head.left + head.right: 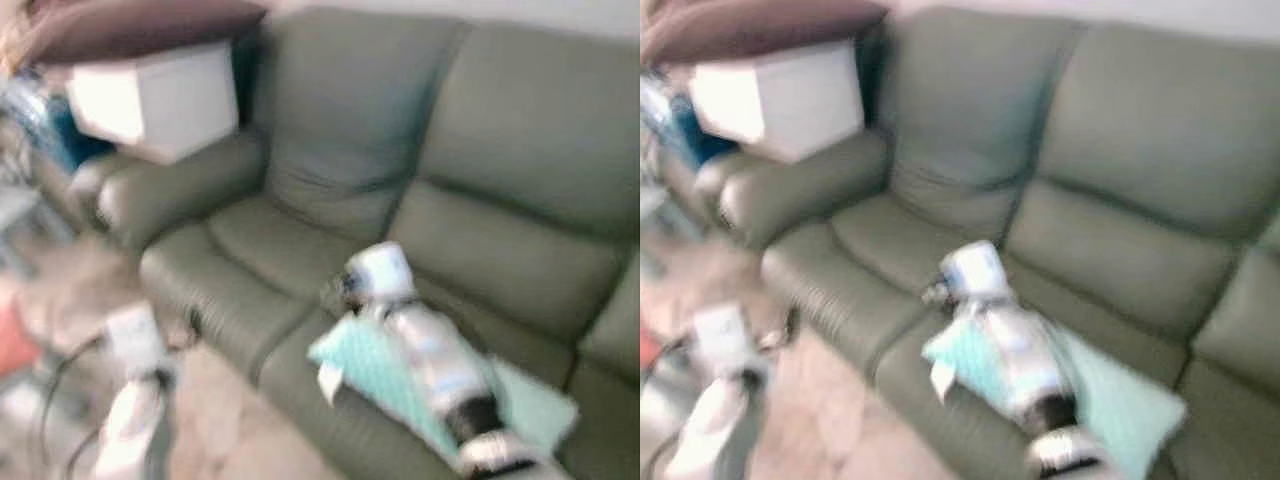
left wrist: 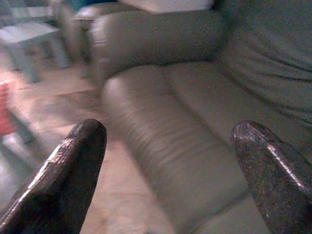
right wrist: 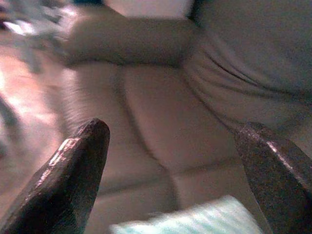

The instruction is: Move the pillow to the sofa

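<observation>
From the left eye view, the pale teal pillow [image 1: 385, 385] is lying on the front edge of the green sofa [image 1: 520, 150], its long axis running along the seat front. The right arm is reaching over it, so the right gripper [image 1: 345, 290] is pointing past its far end; the left arm is hanging low over the floor, well apart.

The right eye view is showing the same: the right arm is by far the nearer.

In the left wrist view, the left gripper [image 2: 168, 170] is holding nothing, its fingers spread wide toward the sofa's seat and armrest.

In the right wrist view, the right gripper's fingers are also spread wide and empty, the pillow's corner [image 3: 195, 219] lying just beneath and between them.
</observation>
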Controlling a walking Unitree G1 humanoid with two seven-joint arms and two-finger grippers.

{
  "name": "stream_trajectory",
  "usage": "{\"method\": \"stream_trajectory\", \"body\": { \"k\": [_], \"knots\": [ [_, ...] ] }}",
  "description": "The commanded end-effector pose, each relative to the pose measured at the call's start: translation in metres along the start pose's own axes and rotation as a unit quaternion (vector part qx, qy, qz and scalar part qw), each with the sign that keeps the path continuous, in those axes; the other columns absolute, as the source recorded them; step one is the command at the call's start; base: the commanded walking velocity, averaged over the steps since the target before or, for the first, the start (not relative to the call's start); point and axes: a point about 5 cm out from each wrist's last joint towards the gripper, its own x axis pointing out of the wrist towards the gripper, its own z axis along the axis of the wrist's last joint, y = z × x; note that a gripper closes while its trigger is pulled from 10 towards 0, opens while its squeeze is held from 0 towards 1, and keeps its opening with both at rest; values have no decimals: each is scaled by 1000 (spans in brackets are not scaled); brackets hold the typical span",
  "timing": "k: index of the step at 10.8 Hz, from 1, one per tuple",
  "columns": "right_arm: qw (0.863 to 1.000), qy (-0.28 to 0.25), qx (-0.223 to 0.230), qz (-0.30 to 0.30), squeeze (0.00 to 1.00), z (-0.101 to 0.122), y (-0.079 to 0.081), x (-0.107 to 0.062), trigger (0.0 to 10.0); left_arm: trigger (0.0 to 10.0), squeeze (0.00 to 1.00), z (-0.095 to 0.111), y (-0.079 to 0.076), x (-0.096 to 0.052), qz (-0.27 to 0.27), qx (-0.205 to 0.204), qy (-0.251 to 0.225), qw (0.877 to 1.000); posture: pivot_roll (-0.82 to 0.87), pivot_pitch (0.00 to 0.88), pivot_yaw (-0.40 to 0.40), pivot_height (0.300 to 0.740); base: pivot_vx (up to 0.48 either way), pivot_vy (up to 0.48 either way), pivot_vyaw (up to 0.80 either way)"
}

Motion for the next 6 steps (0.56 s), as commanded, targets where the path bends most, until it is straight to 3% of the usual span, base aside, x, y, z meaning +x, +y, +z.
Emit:
{"method": "stream_trajectory", "body": {
  "k": [1,4,6],
  "knots": [
    [1000,0,-13,1,0,1,-8,-1,10000,10000,0,4,-2,0,5,-3,-13,1000,-101,0,24,740,0,0,0],
    [999,-3,-41,35,0,14,-5,9,10000,10000,0,4,9,-3,43,-17,-29,999,-59,0,-76,740,0,0,0],
    [998,-4,-55,43,0,21,-3,15,10000,10000,0,14,9,10,37,5,-48,998,-15,0,-137,740,0,0,0]
  ]
}}
